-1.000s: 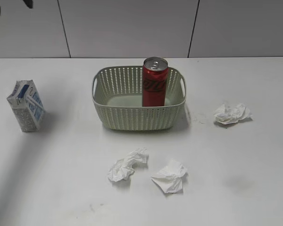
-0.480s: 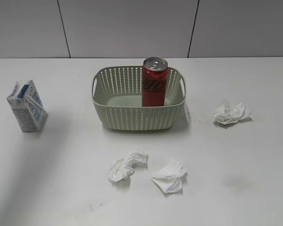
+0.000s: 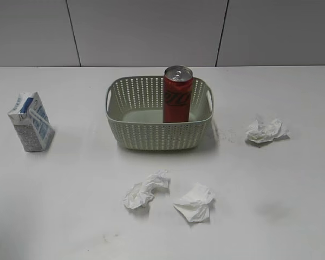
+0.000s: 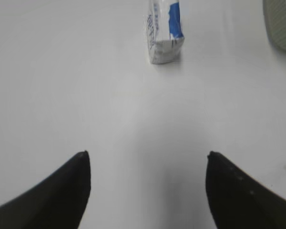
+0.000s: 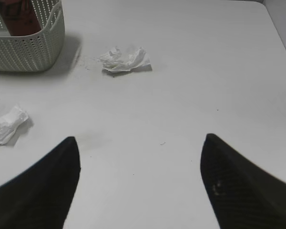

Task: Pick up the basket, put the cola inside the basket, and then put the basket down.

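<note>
Basket (image 3: pixel 158 130): it sits flat on the table (image 3: pixel 271 216), toward the back and about mid-width, upright, both cut-out handles at its short ends. My right wrist view catches its corner at the upper left; my left wrist view catches only a sliver of it at the upper right edge.
Cola (image 3: pixel 177 95): stands upright inside the basket, toward its right back part, silver top and pull tab rising above the rim.
My left gripper (image 4: pixel 148 160): spread wide, nothing between the two dark fingers, hanging over bare table with the carton ahead of it and well apart from the basket.
My right gripper (image 5: pixel 140 143): also spread wide and holding nothing, over bare table, well short of the basket.
Carton (image 3: pixel 31 121): blue and white, upright, well left of the basket.
Right tissue (image 3: pixel 266 130): crumpled, to the right of the basket, apart from it.
Front tissues (image 3: pixel 145 189): two crumpled wads in front of the basket, near each other but not touching.
</note>
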`<state>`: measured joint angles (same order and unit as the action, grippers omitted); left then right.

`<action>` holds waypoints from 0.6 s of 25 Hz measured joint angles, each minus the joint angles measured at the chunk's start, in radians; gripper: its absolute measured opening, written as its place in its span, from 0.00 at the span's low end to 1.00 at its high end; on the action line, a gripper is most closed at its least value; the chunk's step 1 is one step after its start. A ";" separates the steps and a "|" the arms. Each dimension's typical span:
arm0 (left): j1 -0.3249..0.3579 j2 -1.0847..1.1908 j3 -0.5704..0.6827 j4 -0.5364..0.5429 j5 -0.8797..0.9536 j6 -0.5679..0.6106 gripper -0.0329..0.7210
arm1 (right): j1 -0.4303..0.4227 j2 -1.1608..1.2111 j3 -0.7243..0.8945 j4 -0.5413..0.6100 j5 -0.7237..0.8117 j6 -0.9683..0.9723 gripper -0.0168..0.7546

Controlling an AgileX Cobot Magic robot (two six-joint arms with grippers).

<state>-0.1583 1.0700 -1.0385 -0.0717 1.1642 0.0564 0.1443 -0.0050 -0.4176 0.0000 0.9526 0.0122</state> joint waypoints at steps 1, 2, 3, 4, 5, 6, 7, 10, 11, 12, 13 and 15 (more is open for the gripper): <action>0.000 -0.056 0.038 0.003 -0.012 0.000 0.80 | 0.000 0.000 0.000 0.000 0.000 0.001 0.82; 0.000 -0.111 0.081 0.008 -0.029 0.000 0.80 | 0.000 0.000 0.000 -0.005 0.000 0.002 0.82; 0.000 -0.159 0.123 0.015 -0.045 0.000 0.80 | 0.000 0.000 0.000 0.000 0.000 0.002 0.82; 0.000 -0.214 0.164 0.026 -0.057 0.000 0.80 | 0.000 0.000 0.000 0.000 0.000 0.003 0.82; 0.000 -0.269 0.196 0.034 -0.067 0.000 0.80 | 0.000 0.000 0.000 -0.005 0.000 0.003 0.82; 0.000 -0.322 0.235 0.041 -0.075 0.000 0.80 | 0.000 0.000 0.000 0.000 0.000 0.003 0.81; 0.000 -0.366 0.270 0.046 -0.079 0.000 0.80 | 0.000 0.000 0.000 0.000 0.000 0.003 0.81; 0.000 -0.509 0.362 0.050 -0.079 0.000 0.80 | 0.000 0.000 0.000 -0.005 0.000 0.003 0.79; 0.000 -0.558 0.389 0.050 -0.077 0.000 0.80 | 0.000 0.000 0.000 0.000 0.000 0.003 0.79; 0.000 -0.605 0.408 0.050 -0.076 0.000 0.80 | 0.000 0.000 0.000 0.000 0.000 0.003 0.79; 0.000 -0.651 0.430 0.050 -0.073 0.000 0.80 | 0.000 0.000 0.000 -0.005 0.000 0.003 0.79; 0.000 -0.727 0.465 0.050 -0.066 0.000 0.80 | 0.000 0.000 0.000 0.000 0.000 0.003 0.79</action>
<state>-0.1583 0.3427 -0.5735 -0.0213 1.0980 0.0564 0.1443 -0.0050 -0.4176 0.0000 0.9526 0.0152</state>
